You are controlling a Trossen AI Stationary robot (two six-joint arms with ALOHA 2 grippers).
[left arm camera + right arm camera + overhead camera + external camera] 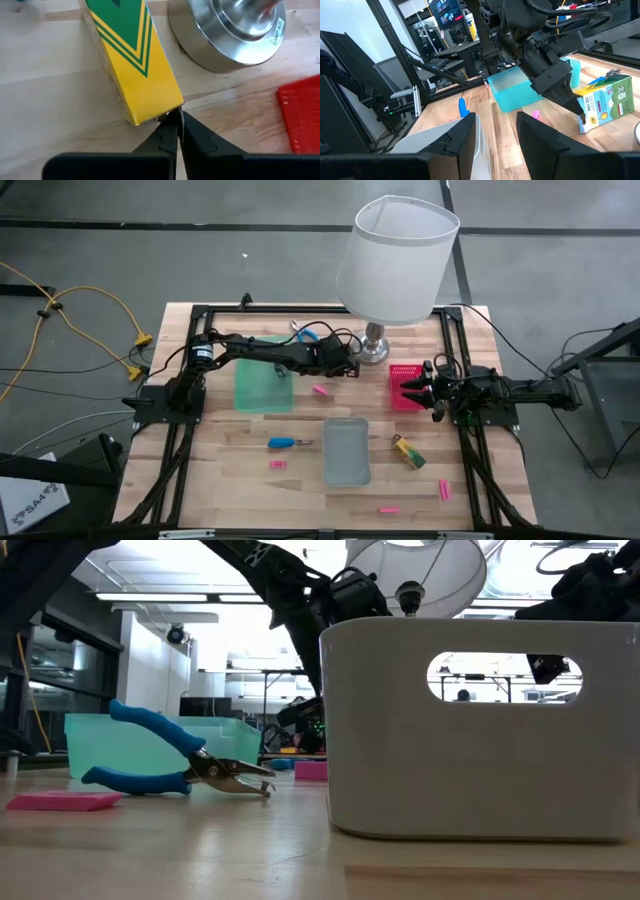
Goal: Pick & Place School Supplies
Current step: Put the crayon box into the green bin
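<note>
- Near the front edge of the table (220, 490) lie flat pink bars (388, 509), then a blue-handled screwdriver (283, 443) left of the grey tray (346, 452) and a yellow-and-green piece (408, 452) right of it.
- Mid-table, the right gripper (420, 389) hovers over the red tray (403, 371), jaws apart and empty.
- Farther back, the left gripper (176, 122) pinches the corner of a yellow-and-green box (134, 60) beside the lamp (375, 345), jaws together on it.
- Blue-handled pliers (306, 332) lie behind.
</note>
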